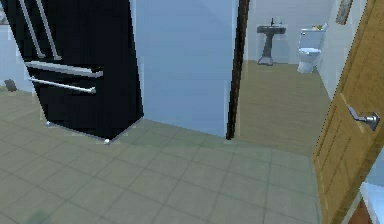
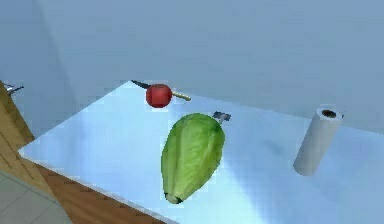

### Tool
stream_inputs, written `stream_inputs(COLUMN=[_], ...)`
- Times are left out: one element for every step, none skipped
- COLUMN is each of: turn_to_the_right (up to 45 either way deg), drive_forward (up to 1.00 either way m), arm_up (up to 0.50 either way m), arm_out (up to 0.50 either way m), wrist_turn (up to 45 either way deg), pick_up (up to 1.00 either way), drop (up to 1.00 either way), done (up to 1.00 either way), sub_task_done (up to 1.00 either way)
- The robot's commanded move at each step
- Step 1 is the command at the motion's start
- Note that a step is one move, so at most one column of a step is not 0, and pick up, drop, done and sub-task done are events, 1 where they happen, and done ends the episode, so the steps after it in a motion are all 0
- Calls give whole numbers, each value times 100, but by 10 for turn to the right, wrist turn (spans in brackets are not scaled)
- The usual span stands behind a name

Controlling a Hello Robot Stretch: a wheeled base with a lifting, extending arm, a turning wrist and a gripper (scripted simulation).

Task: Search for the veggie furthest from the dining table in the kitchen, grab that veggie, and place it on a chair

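Beside the brown wooden door [image 1: 350, 120] with its metal lever handle, at the forward view's right, beige square floor tiles [image 1: 150, 180] run flat and matte, with open floor reaching left of the door.
- Well left of the door: tall glossy black fridge [image 1: 80, 60] with brushed-metal bar handles, upright above and level across the drawers below.
- Between fridge and door: smooth pale blue wall panel [image 1: 185, 60], then a dark upright door frame [image 1: 237, 70]. The opening between frame and door is unblocked.
- Beyond the door, through the opening: grey pedestal sink [image 1: 270, 40] and white toilet [image 1: 310, 50], both glazed-looking.

Arm side view: the door's wood and lever show at the left edge.
- Just beside the door: smooth white slab countertop [image 2: 90, 140] on a brown wood front, its near edge running diagonally.
- Mid-counter, away from the door: large green leafy lettuce [image 2: 192, 152], ribbed, tapered, lying on its side, clear of the counter edges. This is the larger veggie in sight.
- Behind the lettuce, apart from it: small glossy red round fruit-like thing [image 2: 158, 96], with a thin knife [image 2: 180, 95] lying just behind it.
- Farthest from the door: upright white paper roll [image 2: 318, 140], cylindrical.
- Bare counter surrounds the lettuce except for a small grey metal object right behind it.

Gripper state: cannot tell.
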Motion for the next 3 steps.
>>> stream_inputs(turn_to_the_right=[0,0,0], drive_forward=[0,0,0], arm_up=[38,0,0], arm_out=[0,50,0], wrist_turn=[0,0,450], pick_up=[0,0,0], drop=[0,0,0], done=[0,0,0], sub_task_done=[0,0,0])
